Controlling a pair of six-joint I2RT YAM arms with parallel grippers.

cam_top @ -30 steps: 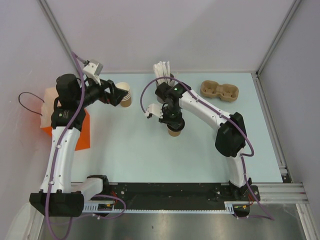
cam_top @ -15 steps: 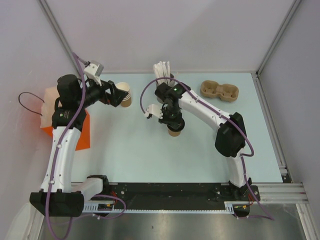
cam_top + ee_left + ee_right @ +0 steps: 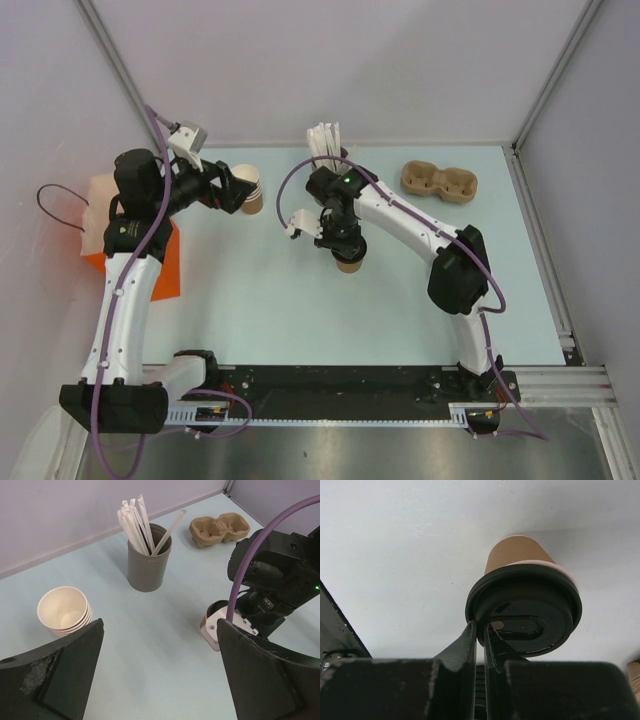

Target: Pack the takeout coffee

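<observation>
We took the table (image 3: 300,330) first: nothing standing on it had shifted in the last second. The right arm (image 3: 415,225) had eased its elbow and wrist slightly toward 9 o'clock. The left arm (image 3: 125,290) had not moved.

The pulp carrier (image 3: 440,181) lay at 2 o'clock from the table's middle, with both wells unfilled. The grey holder (image 3: 147,565) of white sticks stood at 12 o'clock and the stack of cups (image 3: 64,610) at 10 o'clock.

The takeout coffee (image 3: 349,264) stood near the middle, as before (whether it was clear of the surface we could not tell). The right gripper (image 3: 481,630) was above it, its fingers pinched narrow on the rim of the black lid (image 3: 530,600). The left gripper (image 3: 157,630) had its fingers wide apart and held nothing.

We judged that the grasp was made and the carry toward the carrier had not begun.
</observation>
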